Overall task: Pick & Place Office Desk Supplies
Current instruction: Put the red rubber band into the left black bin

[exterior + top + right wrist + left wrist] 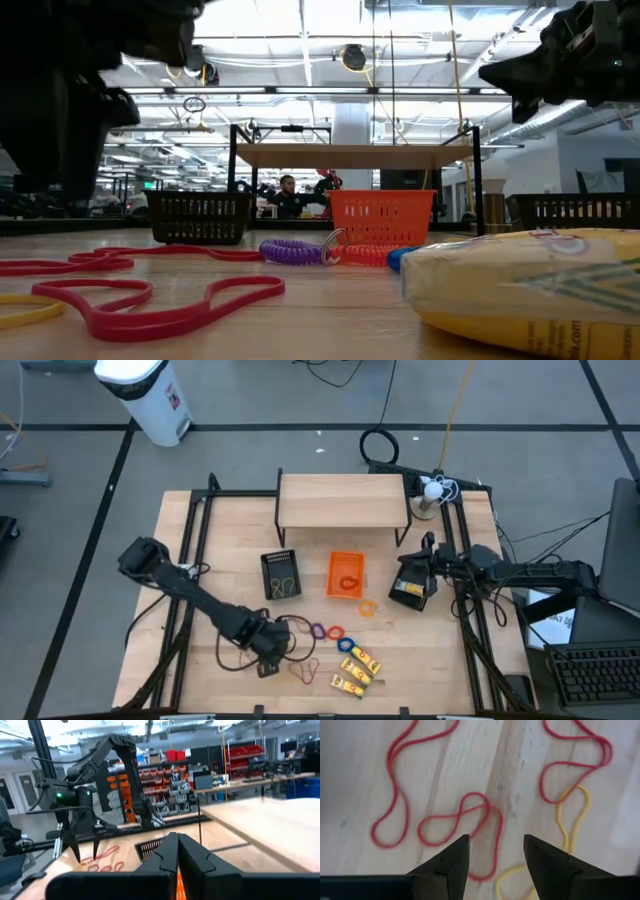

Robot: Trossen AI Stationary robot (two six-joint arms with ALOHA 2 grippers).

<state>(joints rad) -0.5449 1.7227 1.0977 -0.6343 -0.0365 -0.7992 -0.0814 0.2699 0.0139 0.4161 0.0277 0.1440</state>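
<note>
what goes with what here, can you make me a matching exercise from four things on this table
Things:
1. orange basket
2. black basket
3. left gripper
4. right gripper

States or places:
a. shut, raised above the table's right side
b. open, over red rubber bands
c. left of the other basket, a rubber band inside
d. centre of the table, something red inside

Pairs: 1-d, 2-c, 3-b, 4-a
</note>
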